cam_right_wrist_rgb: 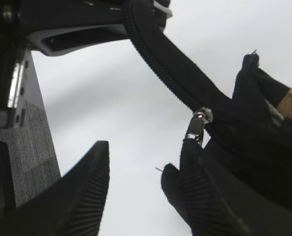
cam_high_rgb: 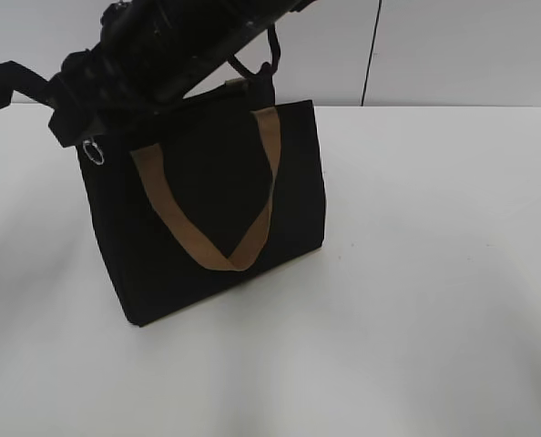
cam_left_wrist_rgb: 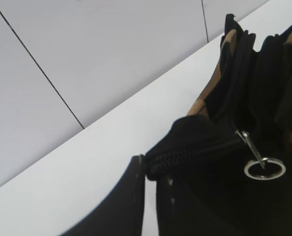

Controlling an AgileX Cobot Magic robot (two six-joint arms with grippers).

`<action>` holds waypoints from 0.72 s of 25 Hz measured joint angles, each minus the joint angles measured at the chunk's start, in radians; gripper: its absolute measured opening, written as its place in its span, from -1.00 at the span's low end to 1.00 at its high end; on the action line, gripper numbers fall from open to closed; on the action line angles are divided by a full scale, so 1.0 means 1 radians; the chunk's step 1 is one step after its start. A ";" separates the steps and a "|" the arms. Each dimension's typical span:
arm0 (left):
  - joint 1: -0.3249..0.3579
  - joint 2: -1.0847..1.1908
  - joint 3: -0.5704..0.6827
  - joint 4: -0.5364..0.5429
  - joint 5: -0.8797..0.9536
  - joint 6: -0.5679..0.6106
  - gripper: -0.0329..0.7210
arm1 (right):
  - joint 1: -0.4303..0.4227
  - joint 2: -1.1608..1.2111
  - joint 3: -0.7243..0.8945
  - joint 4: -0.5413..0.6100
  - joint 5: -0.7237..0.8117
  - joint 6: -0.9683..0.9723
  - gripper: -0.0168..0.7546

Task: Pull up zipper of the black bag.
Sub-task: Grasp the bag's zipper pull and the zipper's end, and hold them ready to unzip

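The black bag (cam_high_rgb: pixel 207 182) stands on the white table with a tan strap handle (cam_high_rgb: pixel 252 232) hanging down its front. Both arms crowd its top left corner. My left gripper (cam_left_wrist_rgb: pixel 150 169) (cam_high_rgb: pixel 70 118) is shut on the loose end of the zipper (cam_left_wrist_rgb: pixel 195 150), and shows in the exterior view. The silver pull with its ring (cam_left_wrist_rgb: pixel 264 169) hangs just beyond the jaws and shows at the bag's corner (cam_high_rgb: pixel 94 151). My right gripper (cam_right_wrist_rgb: pixel 145 147) is open and empty. Its right finger lies beside the pull (cam_right_wrist_rgb: pixel 197 129), below the taut zipper tape (cam_right_wrist_rgb: pixel 160 64).
The white table (cam_high_rgb: pixel 416 319) spreads in front and to the right of the bag. A pale wall with a dark seam (cam_high_rgb: pixel 371 55) stands behind it. The right arm (cam_high_rgb: pixel 188 36) slants over the bag's top.
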 joint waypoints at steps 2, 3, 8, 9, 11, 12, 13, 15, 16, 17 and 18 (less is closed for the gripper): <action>0.000 -0.008 0.000 0.000 -0.013 -0.004 -0.84 | 0.000 0.004 0.000 -0.010 -0.024 0.000 -0.14; 0.000 -0.010 0.000 0.000 -0.014 -0.006 -0.84 | 0.000 0.008 0.000 -0.018 -0.034 0.000 -0.19; 0.000 -0.019 0.000 0.000 -0.018 -0.007 -0.84 | 0.000 0.033 0.000 -0.035 -0.044 0.005 -0.31; 0.000 -0.019 0.000 0.000 -0.018 -0.007 -0.84 | 0.000 0.038 0.000 -0.038 -0.044 0.007 -0.31; 0.000 -0.019 0.000 0.000 -0.018 -0.007 -0.84 | 0.000 0.046 0.000 -0.043 -0.045 0.010 -0.31; 0.000 -0.019 0.000 0.000 -0.018 -0.007 -0.84 | 0.000 0.050 0.000 -0.044 -0.046 0.010 -0.31; 0.000 -0.019 0.000 0.000 -0.018 -0.007 -0.84 | 0.000 0.056 0.000 -0.044 -0.046 0.011 -0.31; 0.000 -0.019 0.000 0.000 -0.018 -0.007 -0.84 | 0.000 0.068 0.000 -0.044 -0.046 0.013 -0.31; 0.000 -0.019 0.000 0.000 -0.018 -0.007 -0.84 | 0.000 0.072 0.000 -0.040 -0.050 0.012 -0.31; 0.000 -0.019 0.000 0.000 -0.018 -0.007 -0.84 | 0.000 0.075 0.000 -0.038 -0.055 0.014 -0.31; 0.000 -0.019 0.000 0.000 -0.018 -0.007 -0.84 | 0.000 0.076 0.000 -0.036 -0.060 0.015 -0.31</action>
